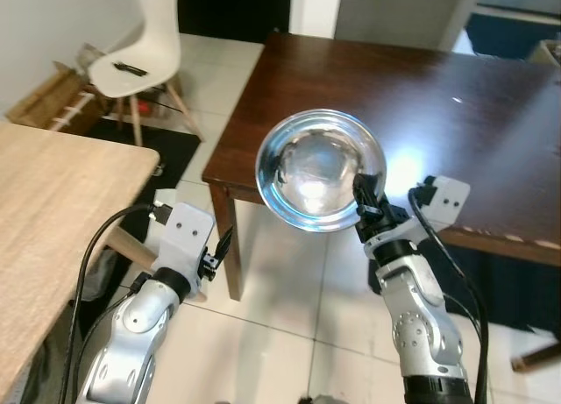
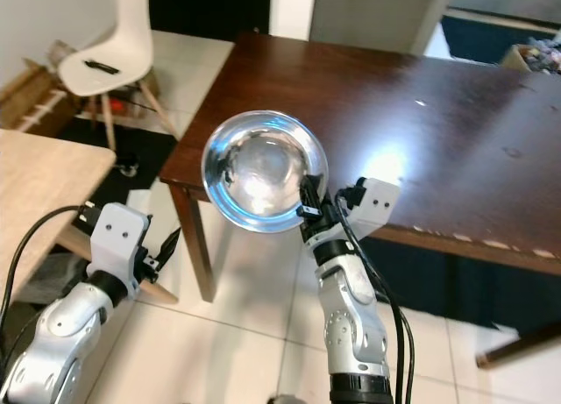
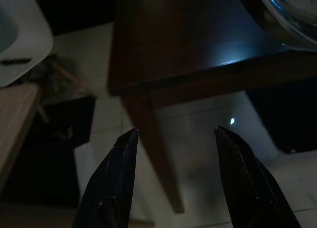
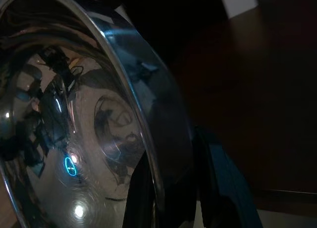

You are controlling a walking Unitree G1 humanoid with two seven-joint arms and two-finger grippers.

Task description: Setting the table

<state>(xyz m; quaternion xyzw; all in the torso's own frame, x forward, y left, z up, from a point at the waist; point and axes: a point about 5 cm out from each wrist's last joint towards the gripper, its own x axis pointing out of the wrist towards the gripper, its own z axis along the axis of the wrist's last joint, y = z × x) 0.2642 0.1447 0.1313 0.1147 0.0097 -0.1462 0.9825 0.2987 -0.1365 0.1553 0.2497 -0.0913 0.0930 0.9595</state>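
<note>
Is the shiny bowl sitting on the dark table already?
No, the right gripper is holding the shiny bowl by its rim up in the air, in front of the dark table, whose near corner is bare.

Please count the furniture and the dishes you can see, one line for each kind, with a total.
Tables: 2, dark wooden table and light wooden table
Chairs: 1, white chair
Bowls: 1, metal bowl, held by the right gripper
Total: 4
</note>
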